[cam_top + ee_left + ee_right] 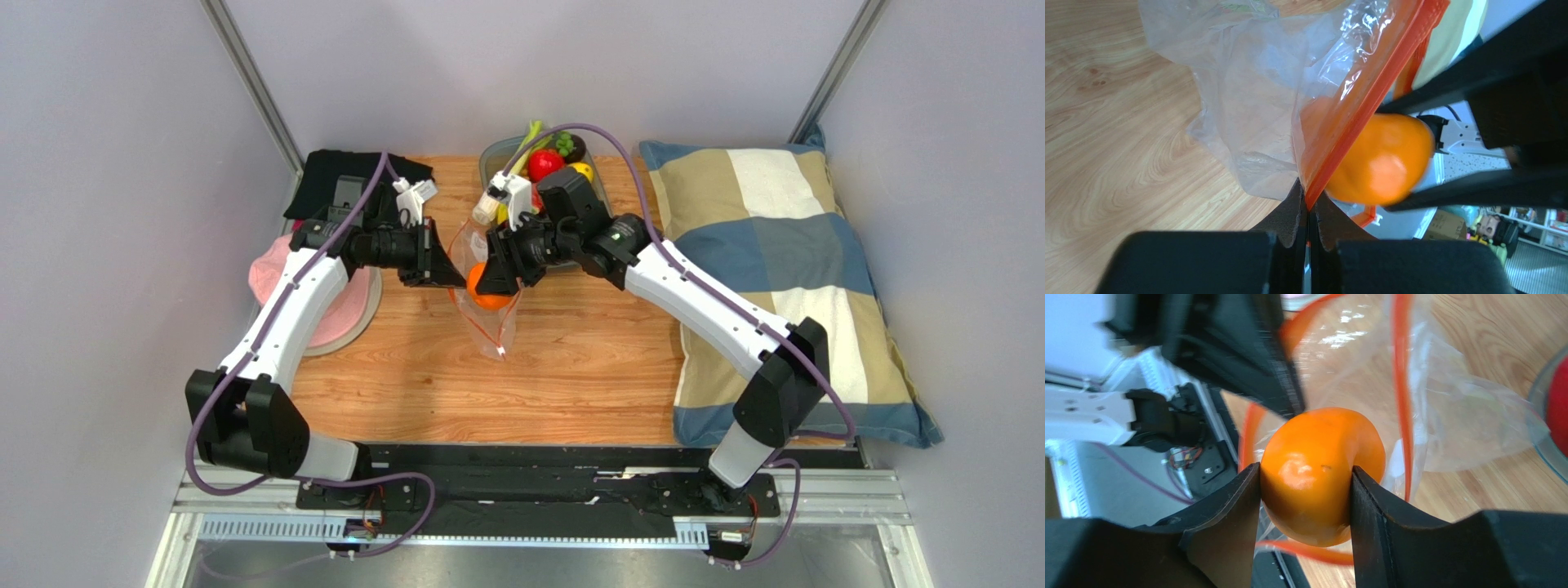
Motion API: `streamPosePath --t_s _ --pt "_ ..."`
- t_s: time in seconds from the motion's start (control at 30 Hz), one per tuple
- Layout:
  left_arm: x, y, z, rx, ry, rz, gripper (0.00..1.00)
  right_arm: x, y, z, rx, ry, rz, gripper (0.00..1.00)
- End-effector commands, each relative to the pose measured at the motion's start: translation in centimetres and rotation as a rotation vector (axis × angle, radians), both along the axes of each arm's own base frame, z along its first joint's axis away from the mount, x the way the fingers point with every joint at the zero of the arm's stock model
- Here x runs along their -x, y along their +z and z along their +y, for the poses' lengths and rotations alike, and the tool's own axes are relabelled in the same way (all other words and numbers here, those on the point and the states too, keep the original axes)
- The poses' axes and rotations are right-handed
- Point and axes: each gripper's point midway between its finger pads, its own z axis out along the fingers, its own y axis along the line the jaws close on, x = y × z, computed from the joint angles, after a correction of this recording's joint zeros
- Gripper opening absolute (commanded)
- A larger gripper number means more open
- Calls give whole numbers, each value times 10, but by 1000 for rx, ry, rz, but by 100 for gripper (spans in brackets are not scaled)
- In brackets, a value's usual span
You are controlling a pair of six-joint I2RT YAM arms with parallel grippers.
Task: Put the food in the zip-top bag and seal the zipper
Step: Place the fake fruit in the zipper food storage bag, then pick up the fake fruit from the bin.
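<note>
Pinching the zipper (1370, 92) tightly, the left end effector (1308, 205) holds the bag (1247, 79) open above the bench (1106, 122) so the right end effector (1306, 478), clamped on the orange (1315, 447) at its mouth, can drop it in.

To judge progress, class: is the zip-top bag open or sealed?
Open: zipper strips gape apart; left hand pinches one, right hand holds the orange between them.

Glossy orange toy fruit (1321, 471) gripped between black jaws, inside the open mouth of crinkly clear plastic zip-top bag (1247, 92). Orange-red zipper strip (1364, 104) unsealed, one end pinched. Red, yellow, green toy fruits (552, 159) heaped beyond.
</note>
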Motion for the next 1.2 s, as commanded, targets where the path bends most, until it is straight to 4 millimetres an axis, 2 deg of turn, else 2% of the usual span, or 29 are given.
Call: streamPosePath --t_s 0.0,0.03,0.07,0.13,0.17,0.2,0.27,0.3,0.33,0.4,0.43,0.5,0.63,0.67,0.73,0.77,0.8,0.87,0.9,0.97,1.0,1.17 --pt "4 19 -9 101 -47 -14 0 -23 -1 7 37 -80 -88 27" --pt "4 17 -8 103 -45 -3 0 -22 -1 8 40 -72 -91 32" --pt "4 15 -7 102 -42 5 0 -17 -1 11 37 -50 -86 46" --pt "0 12 -2 103 -25 15 0 -14 2 14 22 -30 -76 61" --pt "-1 10 -1 101 -21 23 0 -11 5 16 10 -11 -65 76" --pt "-3 9 3 103 -11 26 0 -10 8 15 9 -3 -59 81" --pt "-6 7 6 101 4 34 0 -9 28 16 -27 15 -72 90" --pt "-7 6 8 100 10 37 0 -8 34 14 -38 23 -69 92" --pt "-9 6 11 99 20 37 0 -10 51 12 -68 24 -87 93" --pt "-11 5 14 96 28 37 0 -18 66 3 -99 16 -98 95" --pt "-13 4 16 94 36 41 0 -31 75 -6 -112 -14 -117 95" --pt "-13 3 17 93 38 44 0 -45 76 -16 -104 -54 -134 95" --pt "-16 2 20 85 45 37 0 -104 44 -54 6 -206 -171 94" --pt "-17 3 21 85 48 34 0 -120 31 -58 47 -244 -180 94" --pt "-19 3 23 82 55 35 0 -141 22 -67 82 -281 -212 93" --pt "-21 2 25 79 61 37 0 -155 6 -68 119 -299 -212 93" --pt "-22 3 25 78 63 37 0 -163 10 -67 118 -304 -235 92" --pt "-23 2 27 73 68 42 0 -175 -3 -68 158 -302 -258 89" --pt "-25 3 30 68 76 39 0 -182 -18 -67 183 -303 -246 88" --pt "-25 3 33 61 81 39 0 -188 -32 -70 219 -314 -244 85" --pt "-27 3 35 56 89 34 0 -192 -47 -70 243 -311 -230 84" --pt "-27 2 39 52 97 38 0 -202 -83 -76 323 -328 -206 80"
